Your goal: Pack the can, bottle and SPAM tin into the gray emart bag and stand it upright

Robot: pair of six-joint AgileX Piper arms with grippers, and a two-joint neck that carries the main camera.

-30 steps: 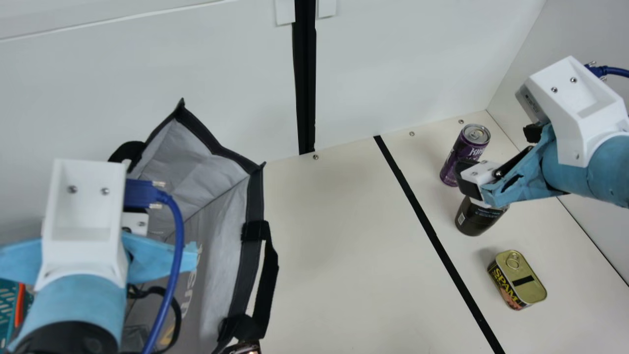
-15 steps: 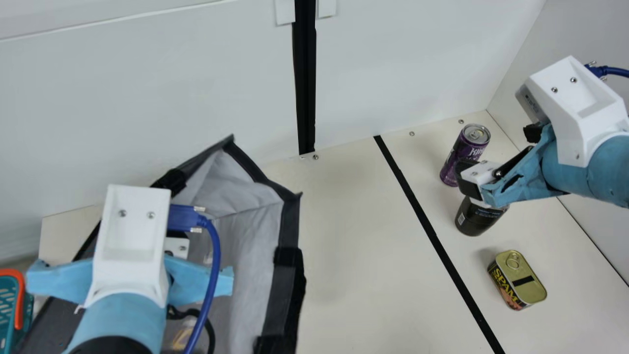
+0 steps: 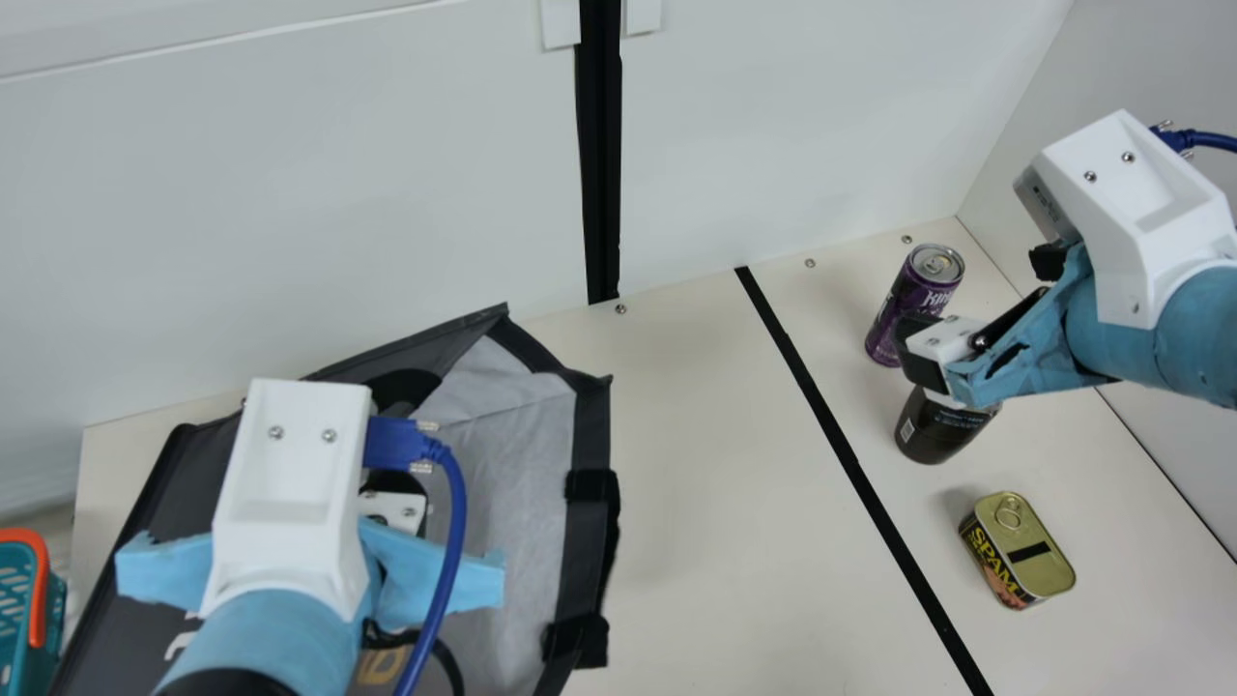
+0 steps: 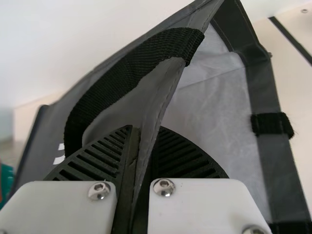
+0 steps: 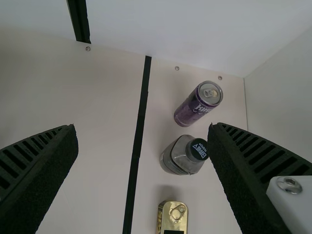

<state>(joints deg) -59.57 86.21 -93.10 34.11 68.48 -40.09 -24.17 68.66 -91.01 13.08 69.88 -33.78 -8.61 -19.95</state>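
Note:
At the left of the main view, my left gripper (image 3: 387,503) is over the gray bag (image 3: 522,464). The left wrist view has the left gripper (image 4: 141,141) shut on one side panel of the bag (image 4: 219,97), beside a black strap handle. At the right, my right gripper (image 3: 928,358) hangs above the bottle (image 3: 937,430), in front of the purple can (image 3: 913,290); the SPAM tin (image 3: 1024,551) lies nearer. The right wrist view gives the right gripper (image 5: 141,170) wide open, with can (image 5: 198,103), bottle (image 5: 183,156) and tin (image 5: 173,214) below.
A teal basket (image 3: 34,619) with an orange handle stands at the far left. White walls (image 3: 387,193) rise behind the table (image 3: 696,464) and at its right. A black tape line (image 3: 850,459) runs between the bag and the three items.
My left gripper has moved right and nearer, drawing the bag along with it; the bag's opening has shifted right and its outer side shows more. The right arm and the three items have kept still.

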